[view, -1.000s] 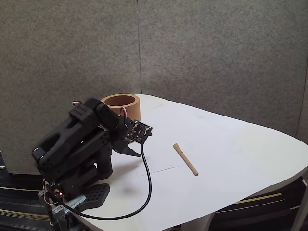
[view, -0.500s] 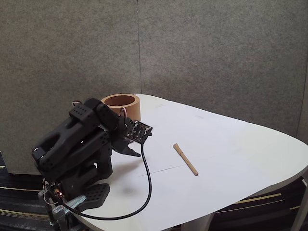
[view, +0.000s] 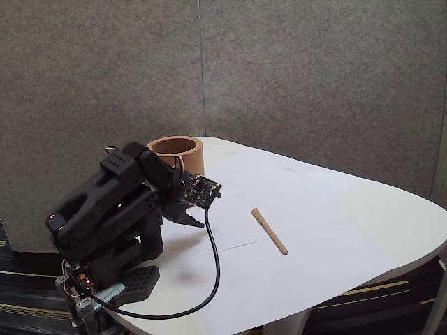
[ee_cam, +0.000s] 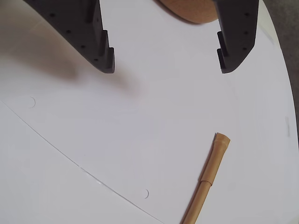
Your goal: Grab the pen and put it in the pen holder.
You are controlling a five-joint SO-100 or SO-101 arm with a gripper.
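In the fixed view, the black arm is folded low at the left edge of the white surface, and its claw points down and to the right, just above the surface. From this side I cannot tell how far the fingers stand apart. A small circuit board sits on the wrist, and a black cable runs from it in a loop down to the base of the arm. The board carries some small marks, but they are too small to read. The pen holder, a brown cardboard cup, stands upright behind the arm near the far left edge of the surface. The pen lies flat on the surface, to the right of the claw and apart from it, with its wider end towards the back wall. A grey wall is behind the surface. In the wrist view, the claw is partly open, its two black fingers come in from the top edge and nothing is between them. A part of the pen holder shows at the top edge between the fingers. The pen lies lower right, diagonal, its wider end up, well apart from both fingertips. A thin line crosses the surface. I see no brand, label or readable writing on the pen or the holder.
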